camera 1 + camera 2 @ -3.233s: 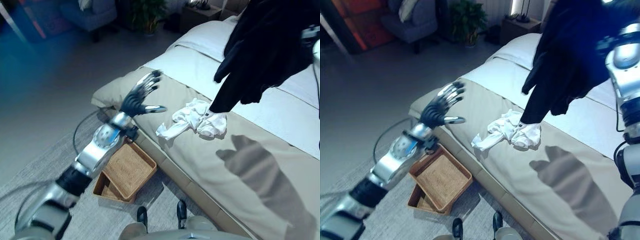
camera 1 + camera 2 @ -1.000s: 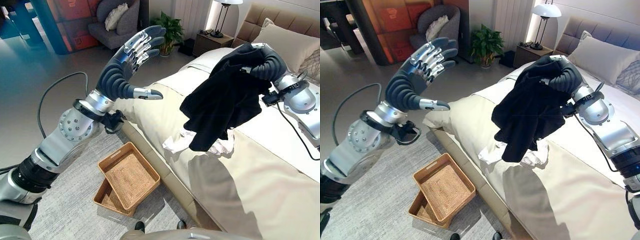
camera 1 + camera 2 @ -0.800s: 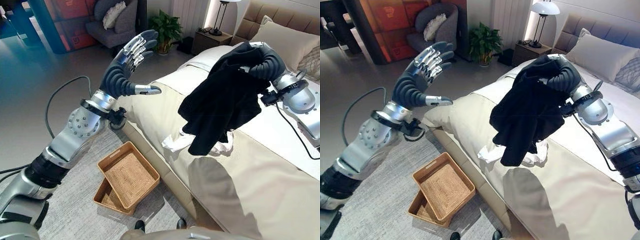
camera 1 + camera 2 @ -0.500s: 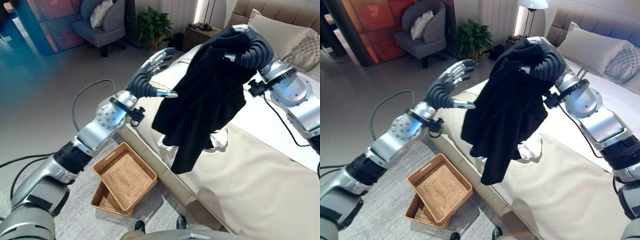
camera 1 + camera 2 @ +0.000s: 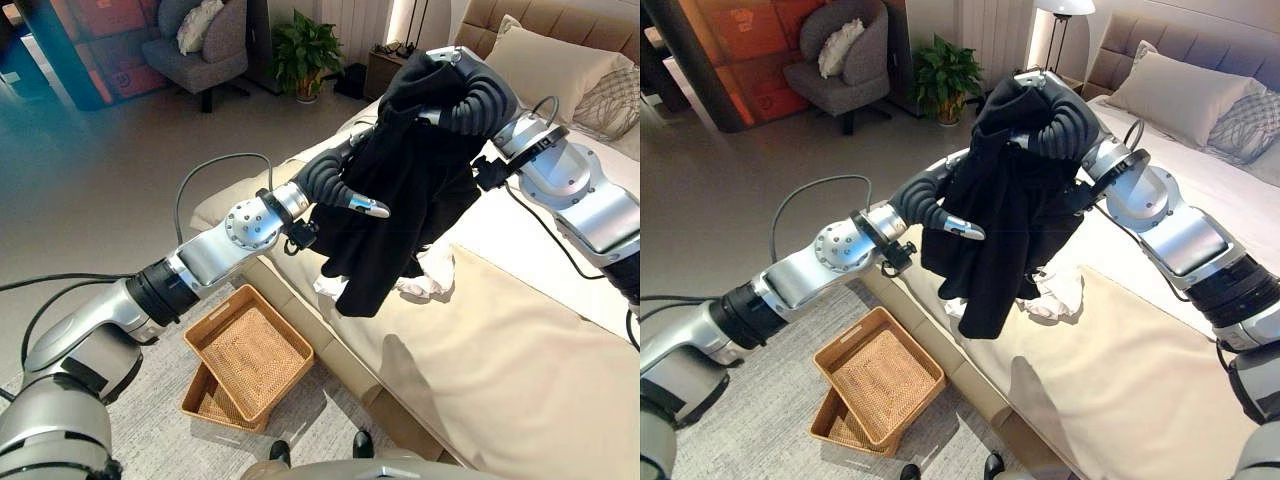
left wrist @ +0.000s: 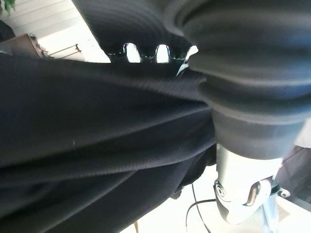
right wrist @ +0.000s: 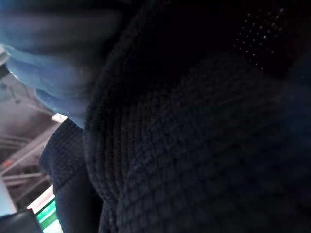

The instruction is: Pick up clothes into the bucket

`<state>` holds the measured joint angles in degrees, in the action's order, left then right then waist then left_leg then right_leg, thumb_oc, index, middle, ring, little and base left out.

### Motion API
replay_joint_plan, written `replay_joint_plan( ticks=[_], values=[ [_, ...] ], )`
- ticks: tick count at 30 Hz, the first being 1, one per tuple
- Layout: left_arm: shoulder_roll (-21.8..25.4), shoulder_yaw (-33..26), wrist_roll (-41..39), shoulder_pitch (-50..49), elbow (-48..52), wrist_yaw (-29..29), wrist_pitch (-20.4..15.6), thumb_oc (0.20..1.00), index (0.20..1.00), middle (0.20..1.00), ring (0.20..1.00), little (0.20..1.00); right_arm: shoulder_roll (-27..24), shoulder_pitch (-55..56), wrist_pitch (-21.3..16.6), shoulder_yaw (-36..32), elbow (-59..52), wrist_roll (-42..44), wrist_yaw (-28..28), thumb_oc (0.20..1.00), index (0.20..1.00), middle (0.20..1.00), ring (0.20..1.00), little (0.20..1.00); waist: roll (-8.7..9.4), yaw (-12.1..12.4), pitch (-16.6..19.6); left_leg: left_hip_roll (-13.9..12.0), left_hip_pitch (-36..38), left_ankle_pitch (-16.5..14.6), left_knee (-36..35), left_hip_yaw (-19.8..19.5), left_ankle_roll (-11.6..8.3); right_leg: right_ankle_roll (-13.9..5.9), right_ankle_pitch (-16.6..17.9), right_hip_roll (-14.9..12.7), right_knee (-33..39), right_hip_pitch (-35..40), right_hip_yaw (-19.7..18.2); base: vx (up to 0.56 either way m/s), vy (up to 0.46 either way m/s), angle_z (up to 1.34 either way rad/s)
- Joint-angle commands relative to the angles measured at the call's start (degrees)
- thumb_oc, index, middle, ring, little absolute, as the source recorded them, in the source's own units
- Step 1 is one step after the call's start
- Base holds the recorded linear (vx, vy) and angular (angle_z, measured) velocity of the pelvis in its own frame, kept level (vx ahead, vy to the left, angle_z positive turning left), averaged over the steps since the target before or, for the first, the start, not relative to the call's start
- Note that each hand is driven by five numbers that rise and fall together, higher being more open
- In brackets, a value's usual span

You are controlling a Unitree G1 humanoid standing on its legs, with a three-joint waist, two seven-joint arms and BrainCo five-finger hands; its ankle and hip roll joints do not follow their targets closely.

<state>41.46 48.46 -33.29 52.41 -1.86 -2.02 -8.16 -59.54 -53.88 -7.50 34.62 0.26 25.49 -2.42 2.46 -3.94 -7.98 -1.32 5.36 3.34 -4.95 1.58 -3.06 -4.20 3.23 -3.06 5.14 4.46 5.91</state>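
1. Your right hand (image 5: 1055, 115) is raised over the bed (image 5: 1160, 400) with the black garment (image 5: 1005, 215) bunched at it. The fingers are buried in the cloth, so you cannot tell how they are set.
2. The garment hangs free above the bed's near edge, its lowest fold just over the white clothes (image 5: 1055, 290) lying on the cover.
3. Your left hand (image 5: 335, 180) reaches in against the hanging cloth. The thumb sticks out in front, the other fingers are hidden behind the fabric, so its grip cannot be told either.
4. Expect the garment to be soft, limp and light. It will drape, swing and slide off a loose hold, so gather it high near the bunched top, not by the trailing hem.
5. The wicker baskets (image 5: 250, 360) sit on the floor beside the bed, well below the garment.
6. The eye views give you the whole layout. The left wrist view adds only close black cloth (image 6: 97, 155) and the left hand's own ribbed thumb, and the right wrist view shows the knit weave pressed close.
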Motion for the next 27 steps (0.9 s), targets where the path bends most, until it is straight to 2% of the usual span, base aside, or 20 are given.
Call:
replay_joint_plan(
  ticks=[1,10,17,20,21,22,23,24,26,27],
  values=[
    [-8.1,2.0,5.5,9.1,-6.3,1.2,-1.9,1.0,1.0,1.0,1.0,1.0,3.2,-7.2,-5.3,-0.5,-9.7,6.7,1.0,0.2,0.2,0.2,0.2,0.2,1.47,-0.2,1.7,1.3,-1.0,-4.8,4.7,-1.9,1.57,-4.28,-2.0,-3.9,-5.6,-0.6,2.9,0.0,0.0,0.0],
    [-15.5,-1.0,14.4,7.8,-14.1,-0.9,-0.7,1.0,1.0,1.0,1.0,1.0,7.5,-5.4,-5.6,-1.6,-13.9,13.3,3.8,0.2,0.2,0.2,0.2,0.2,1.62,-0.5,1.4,1.3,-1.0,-4.9,4.7,-1.8,1.84,-4.25,-2.2,-4.0,-5.7,-0.8,2.8,0.0,0.0,0.0],
    [-19.2,-1.3,13.7,6.9,-15.7,-0.4,-0.2,1.0,1.0,1.0,1.0,1.0,9.3,-5.3,-5.9,-2.5,-15.3,13.3,3.4,0.2,0.2,0.2,0.2,0.2,1.59,-0.7,1.5,1.5,-0.9,-5.1,4.8,-1.6,1.98,-4.2,-2.2,-4.0,-5.8,-0.7,2.5,0.0,0.0,0.0],
    [-19.9,0.0,9.2,6.7,-14.5,1.2,0.1,1.0,1.0,1.0,1.0,1.0,9.7,-5.5,-5.8,-2.4,-15.1,13.2,3.0,0.2,0.2,0.2,0.2,0.2,1.5,-0.9,1.5,1.4,-0.8,-5.1,4.8,-1.6,2.02,-4.15,-2.2,-4.0,-5.7,-0.7,2.5,0.0,0.0,0.0],
    [-20.0,0.5,7.2,6.6,-13.9,1.9,0.2,0.928,0.928,0.928,0.928,0.928,9.8,-5.6,-5.7,-2.3,-15.2,13.0,2.9,0.2,0.2,0.2,0.2,0.2,1.48,-0.9,1.6,1.4,-0.8,-5.1,4.8,-1.6,2.02,-4.15,-2.2,-4.0,-5.8,-0.7,2.5,0.0,0.0,0.0],
    [-19.9,0.7,5.4,6.6,-13.5,2.3,0.1,0.564,0.564,0.564,0.564,0.564,9.6,-5.7,-5.7,-2.2,-15.1,12.9,2.9,0.2,0.2,0.2,0.2,0.2,1.45,-0.9,1.6,1.4,-0.7,-5.1,4.8,-1.6,2.02,-4.15,-2.2,-4.0,-5.7,-0.6,2.5,0.0,0.0,0.0],
    [-19.9,0.7,5.4,6.6,-13.5,2.4,0.1,0.435,0.435,0.435,0.435,0.435,9.6,-5.7,-5.7,-2.2,-15.1,12.9,2.9,0.2,0.2,0.2,0.2,0.2,1.45,-0.9,1.6,1.4,-0.7,-5.1,4.7,-1.6,2.02,-4.15,-2.2,-4.0,-5.7,-0.6,2.5,0.0,0.0,0.0],
    [-19.4,0.9,3.2,6.3,-12.5,2.5,0.0,0.2,0.2,0.2,0.2,0.2,9.6,-5.5,-5.7,-2.2,-15.0,12.5,2.5,0.2,0.2,0.2,0.2,0.2,1.43,-1.0,1.7,1.4,-0.7,-5.1,4.7,-1.6,1.99,-4.12,-2.2,-4.0,-5.8,-0.6,2.5,0.0,0.0,0.0],
    [-18.9,1.0,2.3,6.1,-11.9,2.7,-0.1,0.2,0.2,0.2,0.2,0.2,9.4,-5.5,-5.7,-2.2,-14.9,12.2,2.4,0.2,0.2,0.2,0.2,0.2,1.44,-1.0,1.8,1.4,-0.6,-5.1,4.8,-1.6,1.98,-4.12,-2.2,-4.0,-5.8,-0.6,2.5,0.0,0.0,0.0],
    [-17.9,0.7,1.5,5.4,-11.0,2.5,-0.2,0.2,0.2,0.2,0.2,0.2,9.0,-5.2,-5.5,-2.4,-14.4,11.4,1.8,0.674,0.674,0.674,0.674,0.674,1.39,-0.9,1.9,1.3,-0.5,-5.2,4.7,-1.7,1.95,-4.08,-2.3,-4.0,-5.8,-0.5,2.6,0.0,0.0,0.0]
  ],
)
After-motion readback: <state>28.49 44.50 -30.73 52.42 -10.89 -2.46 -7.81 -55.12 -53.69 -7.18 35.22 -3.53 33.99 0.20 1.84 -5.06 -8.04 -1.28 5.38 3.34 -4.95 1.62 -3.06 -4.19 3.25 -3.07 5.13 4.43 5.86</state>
